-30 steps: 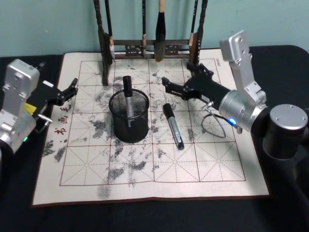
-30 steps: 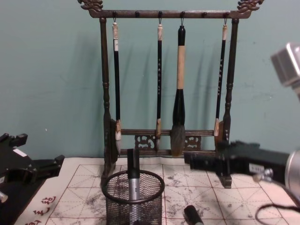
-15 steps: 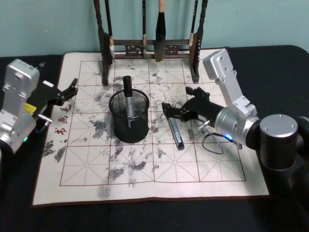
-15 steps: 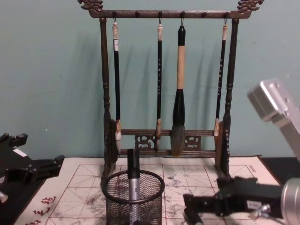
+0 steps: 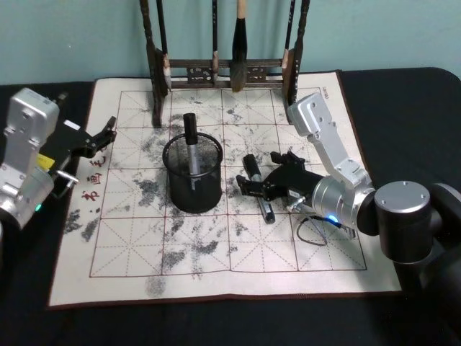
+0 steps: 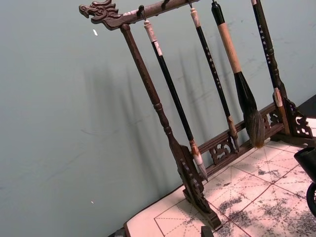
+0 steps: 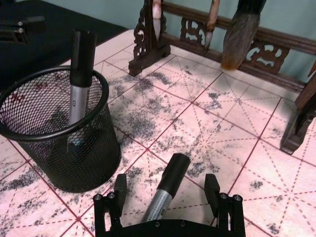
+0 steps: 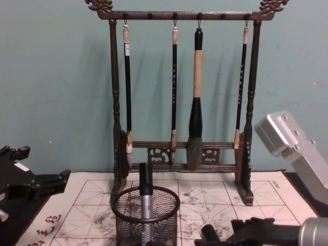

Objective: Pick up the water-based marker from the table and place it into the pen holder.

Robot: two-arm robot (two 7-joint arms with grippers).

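The water-based marker (image 5: 251, 166), a grey-barrelled pen with a black cap, lies flat on the white, red-gridded, ink-stained calligraphy mat (image 5: 216, 245) just right of the pen holder. It has not shifted over the last second.

Well to the left of the pen holder, the left gripper (image 5: 108, 130) sits parked at the mat's edge, its black fingers a little apart and holding nothing, just as it was a second ago.

The pen holder (image 5: 191, 193), a small black wire-mesh cup with a solid rim, stands where it stood. A second marker (image 5: 190, 137) with the same grey barrel and black cap stands upright inside it. Behind the pen holder rises the tall dark wooden brush rack (image 5: 216, 72) with its hanging brushes.

The change is to the right of the pen holder. A second ago the right gripper (image 5: 261, 176) was raised, out behind and to the right of the pen holder near the rack's foot. It has since swung in and come down to the mat. Its fingers are spread and stand one on each side of the marker's barrel just below the cap, not yet touching it as far as the wrist view shows.

I judge the approach finished: the pinch comes next, then the lift off the mat and the short carry leftward over the rim. The upright marker already inside narrows the free opening.
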